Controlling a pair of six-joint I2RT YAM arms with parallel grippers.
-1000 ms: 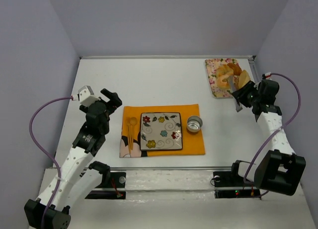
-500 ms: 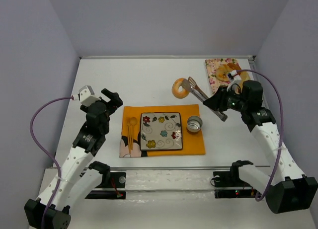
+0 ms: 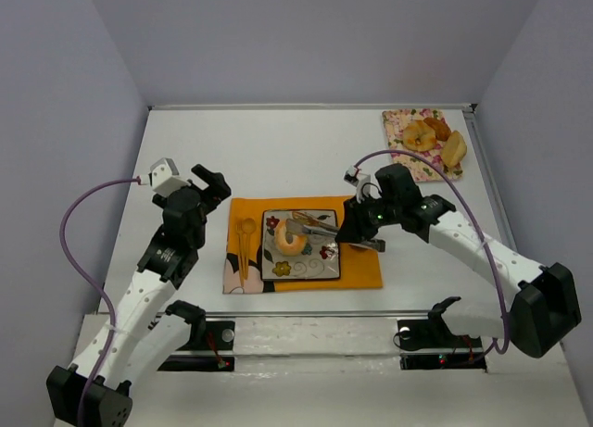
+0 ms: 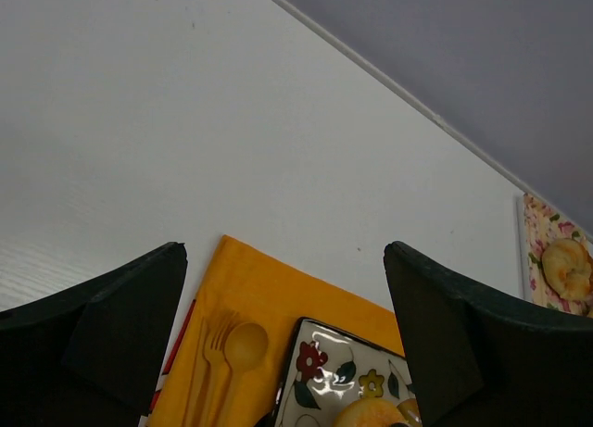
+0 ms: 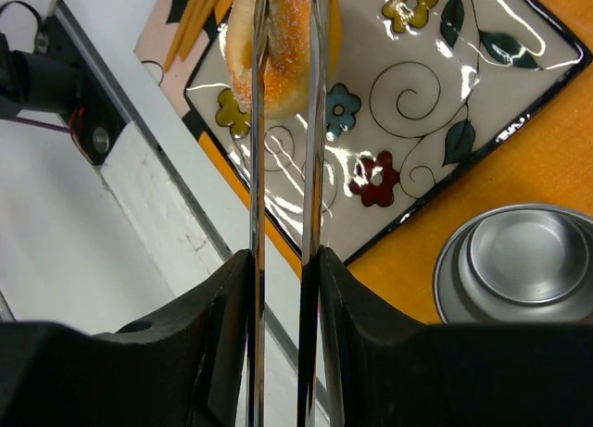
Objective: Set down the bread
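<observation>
On the counter (image 3: 278,149), the orange placemat (image 3: 359,275) carries the floral plate (image 3: 322,266). The ring-shaped sugared bread (image 3: 291,238) is held roughly flat over its left half, pinched in tongs (image 3: 320,225) that the right gripper (image 5: 283,260) squeezes closed. Let go nearly flat, it should settle on the plate. The left gripper (image 3: 211,184) gapes wide, holding nothing.

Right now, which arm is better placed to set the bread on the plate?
Right. The right gripper holds the tongs pinching the bread over the flowered plate; the left gripper is open, off beside the orange mat.
</observation>
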